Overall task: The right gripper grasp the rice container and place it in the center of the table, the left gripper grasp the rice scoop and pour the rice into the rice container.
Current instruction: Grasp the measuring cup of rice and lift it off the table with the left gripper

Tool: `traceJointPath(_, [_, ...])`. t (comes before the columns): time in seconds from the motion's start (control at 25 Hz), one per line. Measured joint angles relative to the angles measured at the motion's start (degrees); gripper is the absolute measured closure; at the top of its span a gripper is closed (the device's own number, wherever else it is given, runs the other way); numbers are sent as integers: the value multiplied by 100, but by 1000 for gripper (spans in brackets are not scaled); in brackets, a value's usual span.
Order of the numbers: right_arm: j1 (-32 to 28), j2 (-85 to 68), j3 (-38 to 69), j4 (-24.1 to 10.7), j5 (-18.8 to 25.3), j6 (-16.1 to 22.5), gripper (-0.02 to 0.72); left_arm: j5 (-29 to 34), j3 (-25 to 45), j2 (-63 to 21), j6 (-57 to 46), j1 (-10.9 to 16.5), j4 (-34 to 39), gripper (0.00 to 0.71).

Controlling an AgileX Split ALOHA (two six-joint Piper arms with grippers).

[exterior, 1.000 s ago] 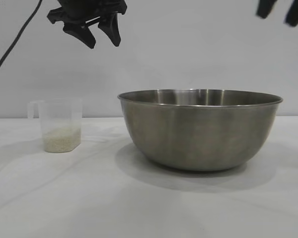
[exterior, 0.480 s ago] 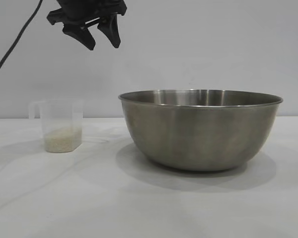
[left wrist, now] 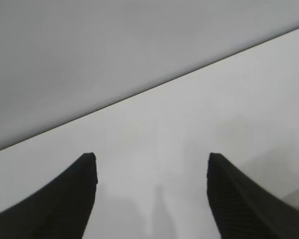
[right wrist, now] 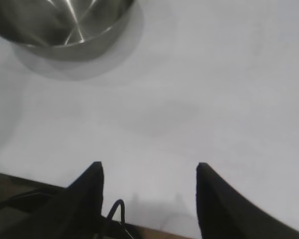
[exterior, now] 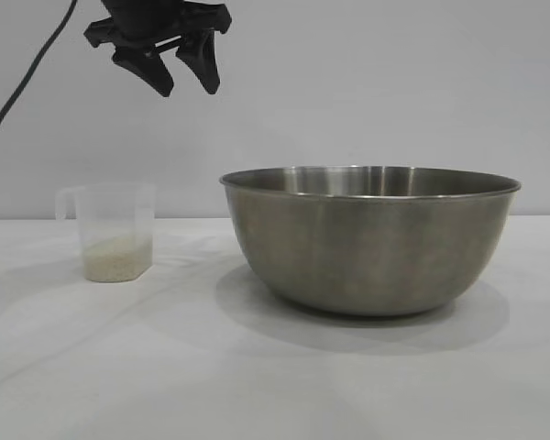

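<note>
The rice container [exterior: 370, 238] is parked mid-table, and the rice scoop [exterior: 115, 230] is stood upright just left of it. Higher up, the left gripper [exterior: 168, 64] is hung open and empty, so the scoop is found below it, slightly leftward.

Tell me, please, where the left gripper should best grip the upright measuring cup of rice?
Probably across the measuring cup walls just under its rim, coming down from above, where the left gripper hangs open. It stands upright with rice at the bottom; its small handle faces away from the steel bowl.
</note>
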Motion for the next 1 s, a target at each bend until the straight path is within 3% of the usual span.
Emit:
traceJointPath(0.2, [0,-455,12,39,-25,103,316,-87,385,-446,0,61,28,258])
traceJointPath(0.4, [0,-864,59,39,-50,103,316,-679,1589,-1234,0,100,145,258])
traceJointPath(0.8, [0,-1406,59,39,-50,141,316,-3066,4807,-2893,0,100,145,258])
traceJointPath(1.0, [0,-1557,59,39,-39,150,316,-4506,6189,-3203,0,100,135,258])
